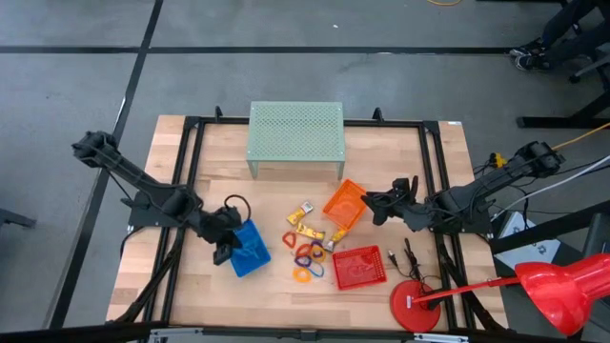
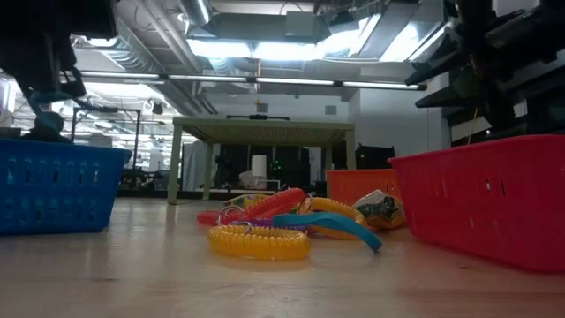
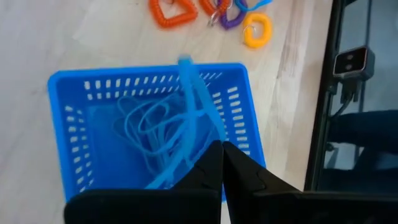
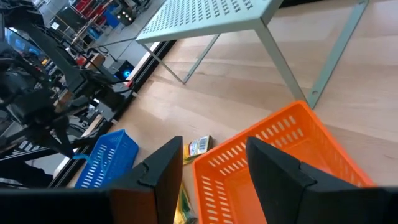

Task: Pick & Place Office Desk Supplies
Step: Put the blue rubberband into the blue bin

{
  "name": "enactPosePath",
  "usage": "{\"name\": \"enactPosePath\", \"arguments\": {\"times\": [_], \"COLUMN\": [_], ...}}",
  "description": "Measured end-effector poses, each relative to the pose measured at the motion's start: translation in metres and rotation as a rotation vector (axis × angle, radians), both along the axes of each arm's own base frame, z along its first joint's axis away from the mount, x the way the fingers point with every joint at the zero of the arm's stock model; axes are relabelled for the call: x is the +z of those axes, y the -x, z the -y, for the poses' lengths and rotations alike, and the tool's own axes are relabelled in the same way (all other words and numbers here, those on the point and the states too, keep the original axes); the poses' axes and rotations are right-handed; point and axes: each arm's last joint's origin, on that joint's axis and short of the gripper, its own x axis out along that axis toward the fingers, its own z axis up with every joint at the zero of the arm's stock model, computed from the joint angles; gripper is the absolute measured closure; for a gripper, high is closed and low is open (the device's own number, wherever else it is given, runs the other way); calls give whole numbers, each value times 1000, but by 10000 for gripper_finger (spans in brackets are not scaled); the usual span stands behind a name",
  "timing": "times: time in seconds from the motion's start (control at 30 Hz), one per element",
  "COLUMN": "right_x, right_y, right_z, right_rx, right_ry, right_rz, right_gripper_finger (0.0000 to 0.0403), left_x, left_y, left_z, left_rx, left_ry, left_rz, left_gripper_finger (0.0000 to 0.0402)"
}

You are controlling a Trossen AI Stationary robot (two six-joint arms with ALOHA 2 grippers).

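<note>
While clenched on a thin blue loop [image 3: 186, 118], left gripper [image 3: 222, 163] hung over blue basket [image 1: 250, 250] toward table [image 1: 276, 295] front-left corner. Right gripper [image 4: 211, 162], released and holding nothing, poised above orange basket [image 1: 345, 204] mid-table. Coloured loops [image 1: 307, 255] and yellow-and-white pieces [image 1: 307, 221] strewn between baskets, beside red basket [image 1: 359, 267].

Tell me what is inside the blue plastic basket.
Thin blue loops lie tangled in the blue plastic basket. The left gripper, fingers shut, pinches one strand above it. Its fingers cover the near corner.
</note>
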Motion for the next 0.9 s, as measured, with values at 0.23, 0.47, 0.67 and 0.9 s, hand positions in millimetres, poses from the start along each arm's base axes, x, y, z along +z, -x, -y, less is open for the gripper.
{"name": "enactPosePath", "arguments": {"times": [0.23, 0.47, 0.67, 0.9], "right_x": [0, 0, 0, 0], "right_y": [-1, -1, -1, -1], "right_z": [0, 0, 0, -1], "right_rx": [-1, 3, 3, -2], "right_ry": [-4, 4, 4, -17], "right_rz": [6, 2, 2, 16], "right_gripper_finger": [224, 224, 224, 224], "left_x": [-10, -18, -19, -7], "left_y": [-1, 4, 2, -14], "left_z": [-5, -8, -11, -12], "left_rx": [22, 32, 101, 240], "left_ry": [-18, -56, -120, 30], "left_rz": [-28, -106, -69, 79], "left_gripper_finger": [382, 339, 327, 335]}}
